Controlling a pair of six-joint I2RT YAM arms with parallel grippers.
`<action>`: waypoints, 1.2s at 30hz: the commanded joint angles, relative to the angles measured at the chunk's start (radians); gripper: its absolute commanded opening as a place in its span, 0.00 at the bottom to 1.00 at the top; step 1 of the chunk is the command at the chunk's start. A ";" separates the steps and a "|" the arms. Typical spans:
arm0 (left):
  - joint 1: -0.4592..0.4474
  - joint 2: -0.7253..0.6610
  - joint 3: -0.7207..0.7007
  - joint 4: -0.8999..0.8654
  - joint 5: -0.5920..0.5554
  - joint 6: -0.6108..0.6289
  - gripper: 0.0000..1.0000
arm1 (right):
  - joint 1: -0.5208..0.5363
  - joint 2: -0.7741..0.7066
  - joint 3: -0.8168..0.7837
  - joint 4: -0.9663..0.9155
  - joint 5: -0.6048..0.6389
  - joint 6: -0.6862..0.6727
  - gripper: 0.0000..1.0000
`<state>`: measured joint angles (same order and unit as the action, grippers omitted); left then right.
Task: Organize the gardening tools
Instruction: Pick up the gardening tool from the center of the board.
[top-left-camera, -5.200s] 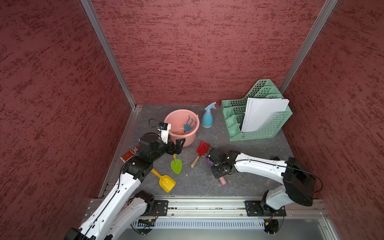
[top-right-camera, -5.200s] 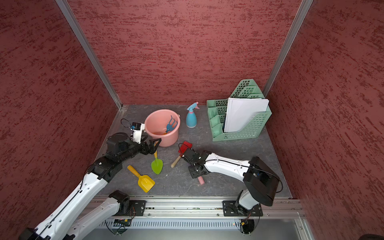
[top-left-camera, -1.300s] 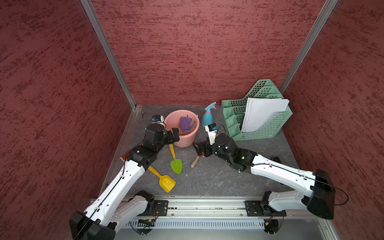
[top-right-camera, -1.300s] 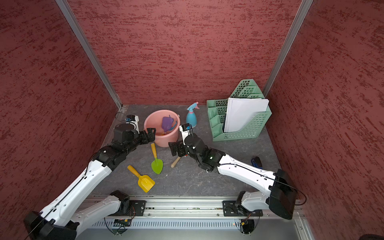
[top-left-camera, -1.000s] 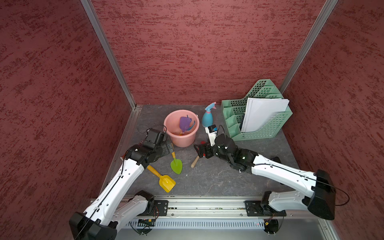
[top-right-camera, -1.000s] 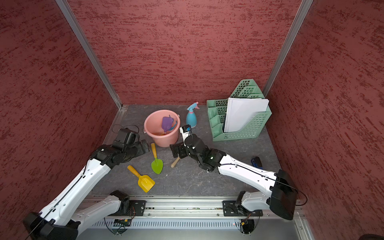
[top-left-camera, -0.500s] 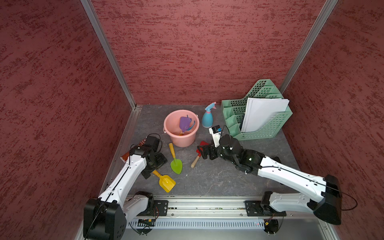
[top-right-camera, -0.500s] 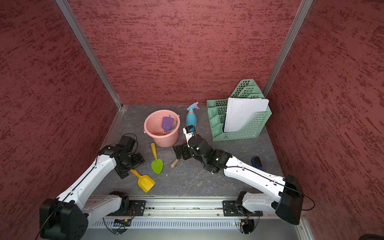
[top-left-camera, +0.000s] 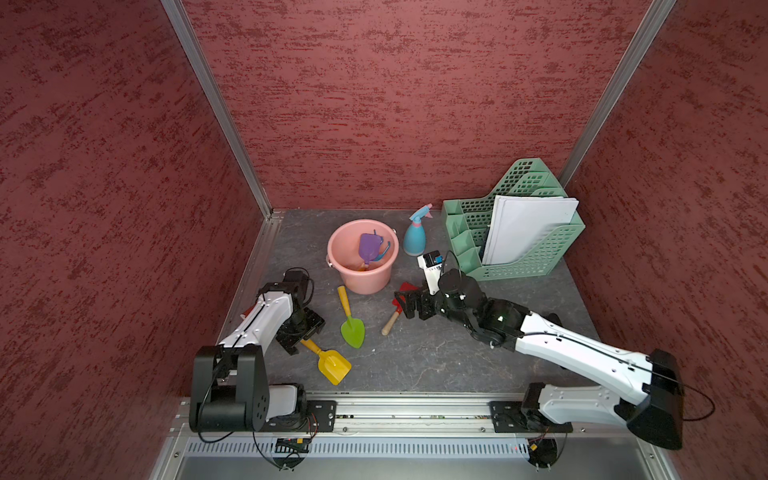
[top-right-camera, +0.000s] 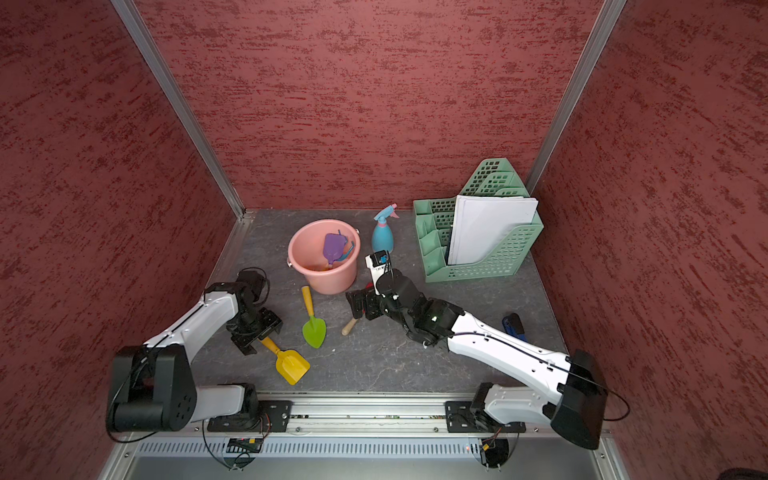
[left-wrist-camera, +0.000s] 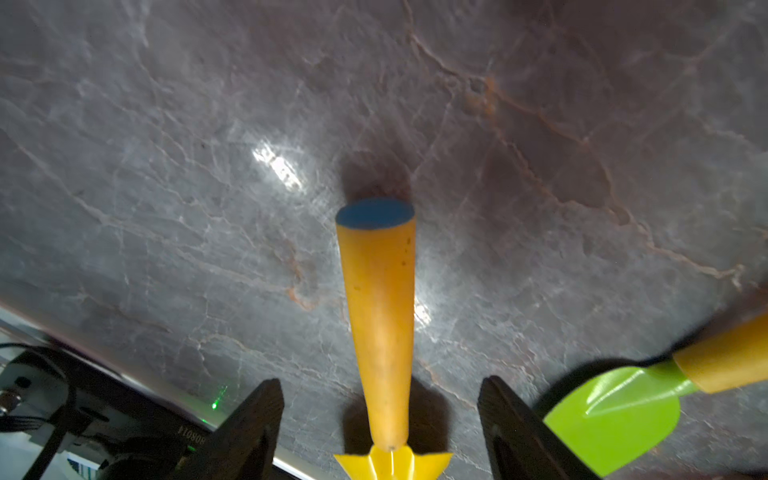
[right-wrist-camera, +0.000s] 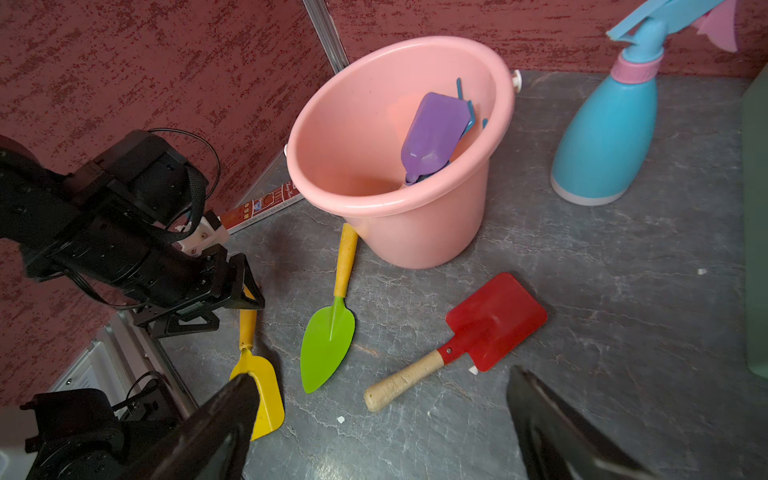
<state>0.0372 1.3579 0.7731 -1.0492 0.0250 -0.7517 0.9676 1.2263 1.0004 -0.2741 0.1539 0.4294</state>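
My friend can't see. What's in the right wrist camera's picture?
A pink bucket on a grey table holds a purple scoop and a blue fork. On the table near it lie a red scoop, a green trowel and a yellow scoop, whose handle the left gripper straddles, jaws open. A light-blue spray bottle stands nearby.

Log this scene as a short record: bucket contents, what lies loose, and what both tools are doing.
Bucket: holds purple scoop, blue fork
Loose on table: yellow scoop, green trowel, red scoop
Beside bucket: spray bottle, upright
Left tool: open around the yellow scoop's handle, gaps on both sides
Right tool: open, over the red scoop, holding nothing
Other: file rack with papers, stapler
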 joint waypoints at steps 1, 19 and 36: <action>0.027 0.056 0.001 0.043 -0.006 0.049 0.73 | -0.006 -0.011 0.004 0.026 -0.012 0.002 0.98; 0.095 0.156 -0.035 0.144 0.042 0.084 0.00 | -0.012 -0.016 -0.007 0.022 -0.018 0.020 0.98; -0.006 -0.390 0.129 0.008 0.270 -0.220 0.00 | -0.012 0.001 -0.164 0.348 -0.519 0.174 0.99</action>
<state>0.0441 1.0046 0.8574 -1.0168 0.2447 -0.8719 0.9596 1.2278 0.8612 -0.0799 -0.2234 0.5373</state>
